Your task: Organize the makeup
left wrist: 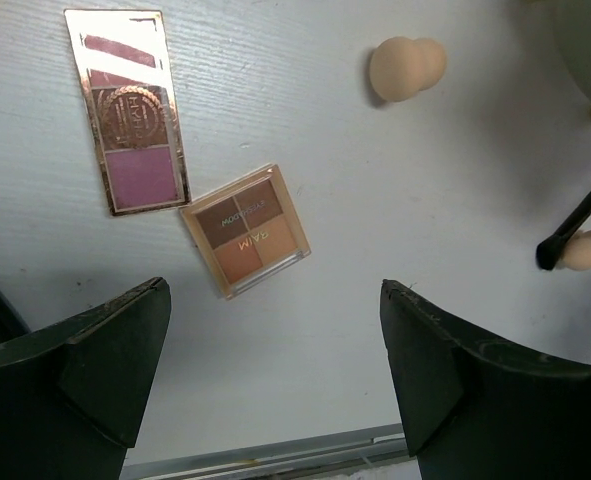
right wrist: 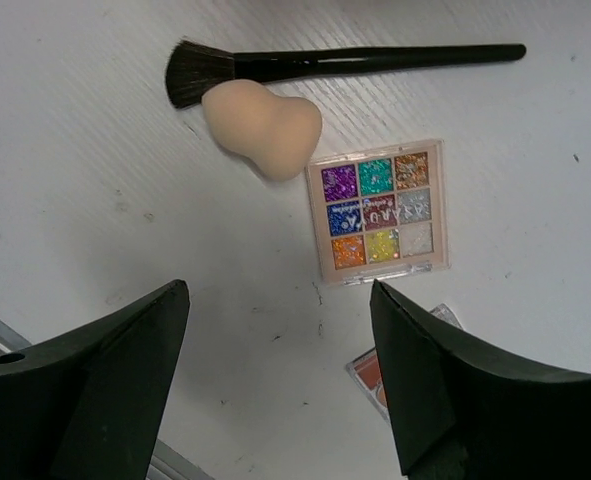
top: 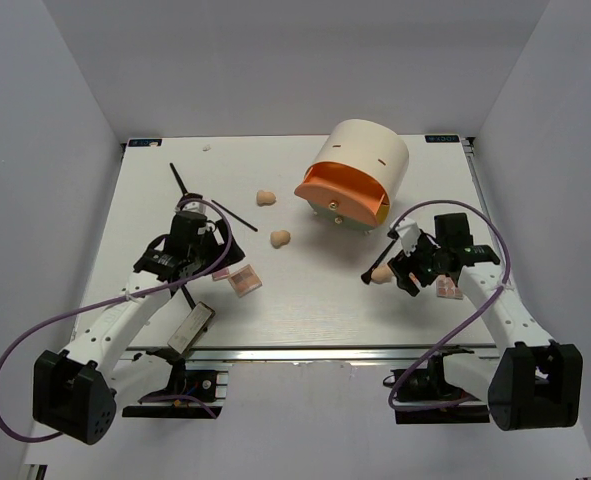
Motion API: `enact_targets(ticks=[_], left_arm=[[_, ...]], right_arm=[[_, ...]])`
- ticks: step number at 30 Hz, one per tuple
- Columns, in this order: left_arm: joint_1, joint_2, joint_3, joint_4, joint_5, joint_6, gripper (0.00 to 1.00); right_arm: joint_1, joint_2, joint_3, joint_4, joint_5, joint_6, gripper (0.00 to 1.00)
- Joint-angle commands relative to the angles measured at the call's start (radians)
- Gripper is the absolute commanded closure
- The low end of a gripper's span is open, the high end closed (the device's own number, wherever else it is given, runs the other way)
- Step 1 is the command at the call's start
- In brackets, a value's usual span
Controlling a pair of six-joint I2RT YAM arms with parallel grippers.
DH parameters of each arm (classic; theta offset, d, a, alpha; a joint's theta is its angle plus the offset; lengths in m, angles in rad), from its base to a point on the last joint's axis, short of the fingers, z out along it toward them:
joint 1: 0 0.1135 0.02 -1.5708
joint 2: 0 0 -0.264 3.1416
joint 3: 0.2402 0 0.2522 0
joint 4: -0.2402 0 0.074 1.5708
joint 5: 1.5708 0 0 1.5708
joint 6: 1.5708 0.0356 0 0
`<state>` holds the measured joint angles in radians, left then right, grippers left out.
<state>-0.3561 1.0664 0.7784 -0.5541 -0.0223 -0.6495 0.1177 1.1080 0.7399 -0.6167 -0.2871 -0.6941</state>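
My left gripper (top: 210,250) (left wrist: 273,290) is open and empty above the table. Just beyond its tips lie a brown four-pan palette (left wrist: 245,230) (top: 244,282) and a long pink palette (left wrist: 127,110). A peach sponge (left wrist: 406,68) (top: 280,238) lies farther off. My right gripper (top: 415,268) (right wrist: 278,290) is open and empty. Beyond its tips lie a multicoloured palette (right wrist: 380,210), a peach sponge (right wrist: 263,125) (top: 381,276) and a black brush (right wrist: 325,65). An orange palette (right wrist: 370,372) (top: 447,288) peeks out by the right finger. A silvery compact (top: 191,328) lies at the near edge.
The cream cylindrical drawer unit (top: 360,175) lies at the back right with an orange front facing forward. Two thin black brushes (top: 183,178) (top: 233,214) and a third sponge (top: 266,197) lie at the back left. The table's metal edge (left wrist: 275,455) runs close under my left gripper.
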Motion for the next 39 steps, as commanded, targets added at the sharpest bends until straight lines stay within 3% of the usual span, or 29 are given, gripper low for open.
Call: enact_targets(ticks=[1,6,11,18,29,32,39], left_arm=[[0.006,-0.005,-0.017,-0.004,-0.008,0.021,0.05],[0.006,0.01,-0.015,-0.001,0.001,0.019,0.05],[0.006,0.014,-0.002,-0.004,0.002,0.005,0.05],[0.006,0.009,0.002,0.008,0.016,-0.059,0.07],[0.005,0.003,-0.008,0.01,0.021,-0.101,0.07],[0.006,0.0,-0.01,0.01,0.021,-0.107,0.08],[0.006,0.023,-0.01,0.036,0.065,-0.119,0.08]], right_arm=[[-0.01,-0.011,-0.008,0.009,-0.157,-0.092,0.23],[-0.007,-0.082,-0.097,0.047,-0.332,-0.372,0.26],[-0.007,-0.021,-0.136,0.155,-0.313,-0.508,0.31],[-0.006,0.097,-0.103,0.303,-0.281,-0.524,0.4],[0.042,0.26,-0.043,0.339,-0.261,-0.555,0.47],[0.051,0.294,-0.03,0.327,-0.244,-0.564,0.59],[0.053,0.303,-0.016,0.227,-0.228,-0.616,0.96]])
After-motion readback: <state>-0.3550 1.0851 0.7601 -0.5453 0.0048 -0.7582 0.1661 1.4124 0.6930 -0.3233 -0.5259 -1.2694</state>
